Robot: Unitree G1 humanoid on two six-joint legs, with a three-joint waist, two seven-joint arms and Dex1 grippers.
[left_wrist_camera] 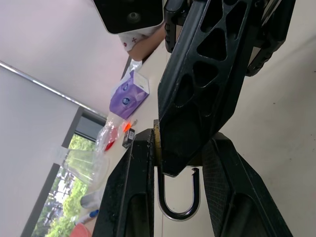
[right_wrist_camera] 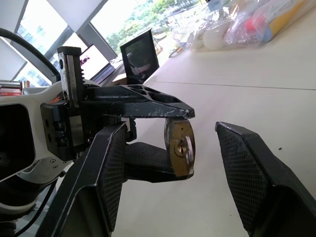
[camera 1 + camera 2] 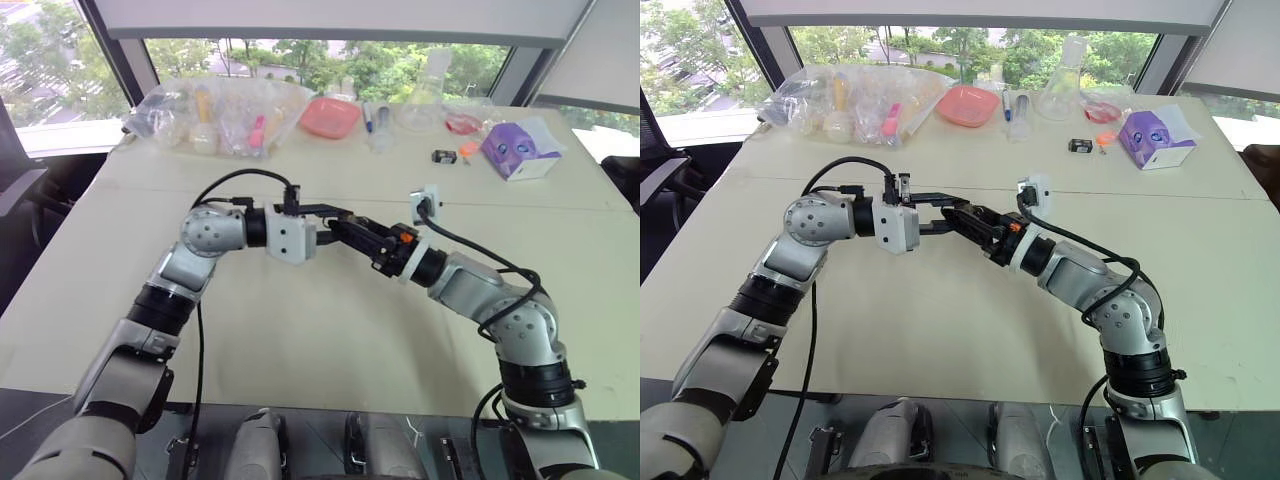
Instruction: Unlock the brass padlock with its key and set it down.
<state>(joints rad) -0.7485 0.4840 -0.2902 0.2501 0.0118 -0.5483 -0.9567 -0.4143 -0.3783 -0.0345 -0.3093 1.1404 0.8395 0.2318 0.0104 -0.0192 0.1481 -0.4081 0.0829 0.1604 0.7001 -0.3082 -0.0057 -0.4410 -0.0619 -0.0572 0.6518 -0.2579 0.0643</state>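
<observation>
While the brass padlock [image 2: 180, 147] sits clamped in the left gripper [image 1: 177, 163] above the table [image 3: 330, 330], shackle sprung, the right gripper [image 2: 173, 168] brackets it, jaws released; lower it gently, then release.

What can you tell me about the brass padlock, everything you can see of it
The brass padlock is a small yellow-brass block with a brass-coloured keyhole face and a dark metal shackle. The shackle looks open: one end hangs free of the body. It is held above the table, clamped between the fingers of the left pincer, keyhole face turned toward the right pincer, whose open fingers stand either side of it without touching. A key is in the keyhole.
</observation>
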